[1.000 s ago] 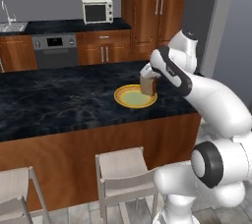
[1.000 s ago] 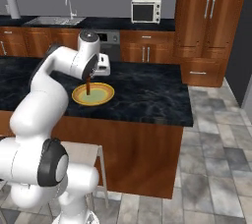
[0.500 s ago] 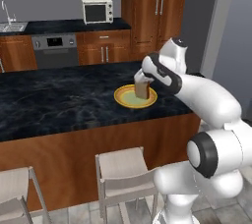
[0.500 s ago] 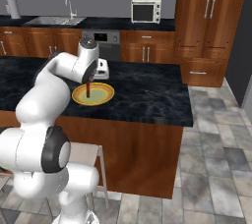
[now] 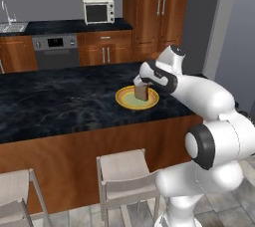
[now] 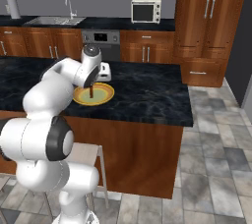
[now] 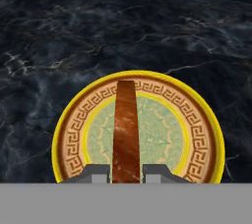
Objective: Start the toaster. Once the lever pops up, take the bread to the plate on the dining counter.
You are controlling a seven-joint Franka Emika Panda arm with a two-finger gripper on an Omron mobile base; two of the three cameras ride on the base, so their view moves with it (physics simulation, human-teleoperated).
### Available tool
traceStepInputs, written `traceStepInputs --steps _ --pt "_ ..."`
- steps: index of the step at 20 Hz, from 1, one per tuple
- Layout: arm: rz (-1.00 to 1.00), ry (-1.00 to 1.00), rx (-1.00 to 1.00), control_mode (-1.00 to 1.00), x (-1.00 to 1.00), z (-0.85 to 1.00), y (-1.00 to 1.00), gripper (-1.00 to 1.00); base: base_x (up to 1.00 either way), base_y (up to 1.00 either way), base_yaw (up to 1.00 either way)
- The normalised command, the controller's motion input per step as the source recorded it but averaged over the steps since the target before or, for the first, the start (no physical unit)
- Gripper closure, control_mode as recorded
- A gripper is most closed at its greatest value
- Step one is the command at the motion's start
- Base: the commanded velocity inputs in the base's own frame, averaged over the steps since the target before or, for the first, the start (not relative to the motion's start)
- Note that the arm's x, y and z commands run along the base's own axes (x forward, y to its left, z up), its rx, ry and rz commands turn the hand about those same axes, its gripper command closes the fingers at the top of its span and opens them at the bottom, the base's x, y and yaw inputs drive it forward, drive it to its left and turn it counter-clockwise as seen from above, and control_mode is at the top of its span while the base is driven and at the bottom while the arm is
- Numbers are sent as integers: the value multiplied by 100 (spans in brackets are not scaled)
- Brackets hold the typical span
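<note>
Item: round yellow plate (image 7: 197, 120) with pale green centre and key-pattern band, on the black veined marble dining counter (image 5: 55, 101). Contents: one brown-crusted bread slice (image 7: 126, 129), upright on edge over the plate's middle; whether it touches the plate is unclear. Two-finger gripper (image 7: 125, 171) clamped on the slice. No legible writing.

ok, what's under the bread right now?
The plate on the dining counter lies directly under the bread, which the gripper holds edge-up. The slice covers a strip through the plate's middle, so whether its lower edge touches the plate cannot be seen.
</note>
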Motion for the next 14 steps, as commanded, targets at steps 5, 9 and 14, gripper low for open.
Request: traceStepInputs --steps 5,9,14 --pt "0 -5 0 -100 25 -16 0 100 0 0 0" --pt "0 -1 0 -100 14 -7 0 100 0 0 0" --pt "0 0 0 -100 1 0 0 100 0 0 0"
